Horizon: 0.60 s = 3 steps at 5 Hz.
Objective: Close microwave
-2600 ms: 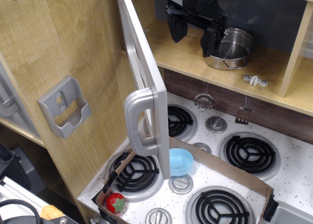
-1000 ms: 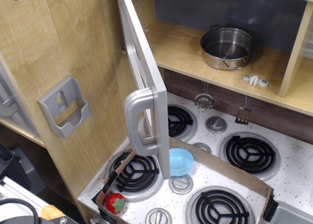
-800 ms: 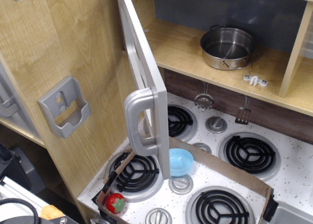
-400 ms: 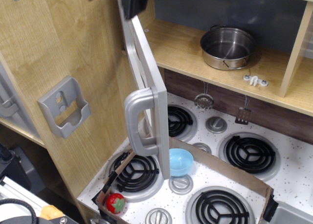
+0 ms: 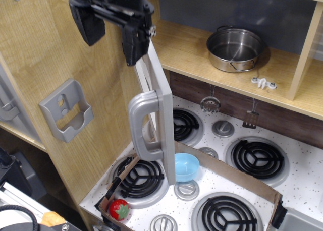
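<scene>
speckled stovetop [image 5: 298, 163], wooden shelf [image 5: 192, 54], microwave [image 5: 151, 90] ajar

claw [image 5: 112, 37] raised beside microwave [image 5: 151, 97] door

Matte black two-fingered robot gripper [image 5: 112, 33], entering at the upper left of the frame. Body: a blocky black housing, angular in outline, with flat faces and hard edges; the upper part is cut off by the frame edge. Fingers [image 5: 90, 25]: two thick, slab-like black plastic pieces, roughly rectangular, with blunt squared ends; the one on the picture's left is broader, the one on the right narrower and longer. One small bright metal screw or fitting shows at the housing's right edge. No cables, labels or markings can be made out.
</scene>
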{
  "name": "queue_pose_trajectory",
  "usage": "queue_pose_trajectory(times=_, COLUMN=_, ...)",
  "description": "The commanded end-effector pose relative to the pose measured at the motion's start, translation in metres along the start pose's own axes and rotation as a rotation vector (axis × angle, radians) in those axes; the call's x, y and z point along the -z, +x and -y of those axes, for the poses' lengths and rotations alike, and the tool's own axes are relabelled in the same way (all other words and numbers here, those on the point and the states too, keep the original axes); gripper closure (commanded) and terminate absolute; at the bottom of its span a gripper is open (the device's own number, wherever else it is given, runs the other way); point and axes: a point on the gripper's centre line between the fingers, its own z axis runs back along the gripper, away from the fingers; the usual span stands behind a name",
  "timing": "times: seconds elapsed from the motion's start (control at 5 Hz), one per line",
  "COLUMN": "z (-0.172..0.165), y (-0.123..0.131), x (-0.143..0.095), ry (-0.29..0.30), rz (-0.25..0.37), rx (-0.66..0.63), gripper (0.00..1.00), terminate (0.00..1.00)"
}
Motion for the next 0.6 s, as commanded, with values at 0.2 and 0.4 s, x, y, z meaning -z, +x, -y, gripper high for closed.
queue_pose_trajectory(times=0.2, z=0.003, y=0.035, x=0.03, ry=-0.068, rz=0.058, rx=0.039, gripper=0.0, terminate=0.0)
queue_pose_trajectory(times=0.4, z=0.009, y=0.064, x=0.035, ry=-0.075, rz=0.094, rx=0.092, gripper=0.0, terminate=0.0)
